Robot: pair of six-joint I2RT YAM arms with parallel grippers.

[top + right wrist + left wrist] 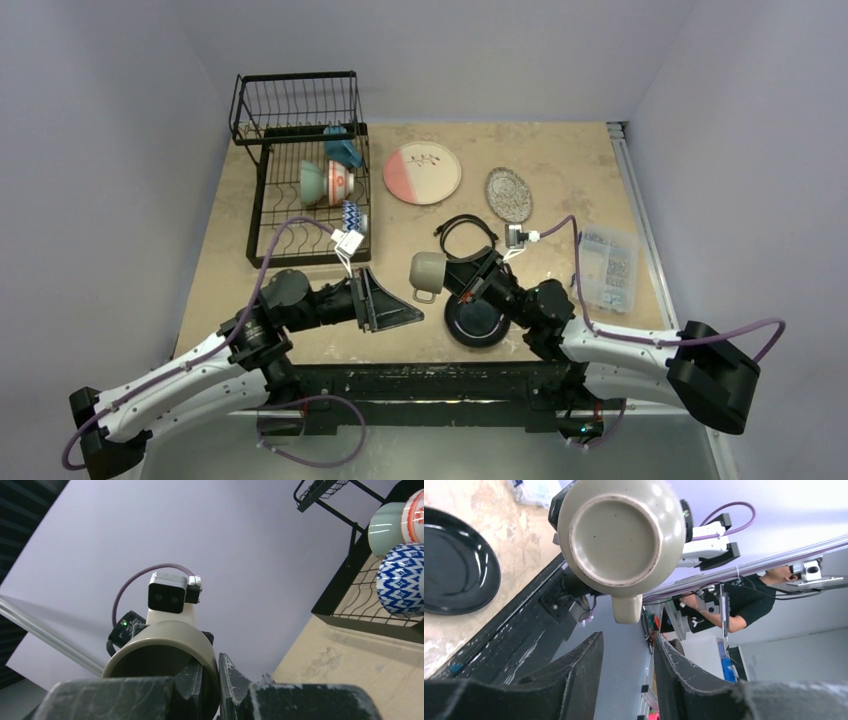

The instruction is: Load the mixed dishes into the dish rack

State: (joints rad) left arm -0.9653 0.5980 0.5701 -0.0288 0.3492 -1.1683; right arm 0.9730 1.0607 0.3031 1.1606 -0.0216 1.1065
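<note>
Above near edge of desk (560, 160), right end effector (212, 672) was clamped on rim of small grey cup (428, 270); left end effector (628, 647) stood with jaws apart, facing cup base.

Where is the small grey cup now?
Centre of the top view: the cup sits in the right tool, beside the black plate, base facing the left tool.

Your left arm (190, 378) and right arm (625, 352) are white shells between black joints, each on a black base. A purple cable (731, 503) loops to each small white wrist camera (165, 594). The left gripper (626, 647) and right gripper (212, 667) have black, rough fingers (574, 680) with pale scuffed edges. A green light (124, 624) seems lit, possibly on the left wrist.
</note>
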